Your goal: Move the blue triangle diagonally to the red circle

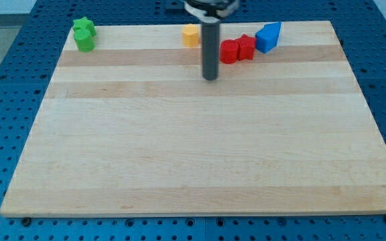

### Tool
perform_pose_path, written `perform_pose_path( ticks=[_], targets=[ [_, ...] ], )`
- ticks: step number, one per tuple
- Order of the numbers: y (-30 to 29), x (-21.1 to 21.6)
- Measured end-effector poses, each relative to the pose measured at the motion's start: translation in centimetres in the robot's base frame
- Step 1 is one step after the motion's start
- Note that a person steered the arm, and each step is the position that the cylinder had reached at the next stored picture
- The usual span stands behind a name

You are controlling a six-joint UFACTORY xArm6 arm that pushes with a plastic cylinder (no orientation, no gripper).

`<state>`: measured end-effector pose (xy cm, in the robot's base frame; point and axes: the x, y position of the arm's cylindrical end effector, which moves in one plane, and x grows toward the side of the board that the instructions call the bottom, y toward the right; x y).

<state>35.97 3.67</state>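
The blue triangle (268,37) lies near the view's top edge of the wooden board, right of centre. Just left of it sit two red blocks touching each other: a red circle (229,51) and a second red block (246,47), a star. The second red block touches the blue triangle. My tip (210,77) rests on the board just left of and below the red circle, a short gap away. The dark rod rises to the view's top.
A yellow block (191,35) sits at the top edge, left of the rod. Two green blocks (84,35) sit together in the top left corner. The wooden board (193,154) lies on a blue perforated table.
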Motion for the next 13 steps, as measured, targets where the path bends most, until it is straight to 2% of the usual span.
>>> perform_pose_path(
  ticks=[1, 2, 3, 4, 5, 6, 7, 8, 9, 11, 13],
  targets=[
    [2.0, -2.5],
    [-0.2, -8.5],
    [-2.3, -11.0],
    [-2.3, -10.0],
    [-2.3, -5.7],
    [2.1, -0.7],
    [10.4, -0.2],
    [15.3, -5.5],
    [16.1, -10.0],
    [12.7, -12.8],
    [7.0, -13.1]
  ],
)
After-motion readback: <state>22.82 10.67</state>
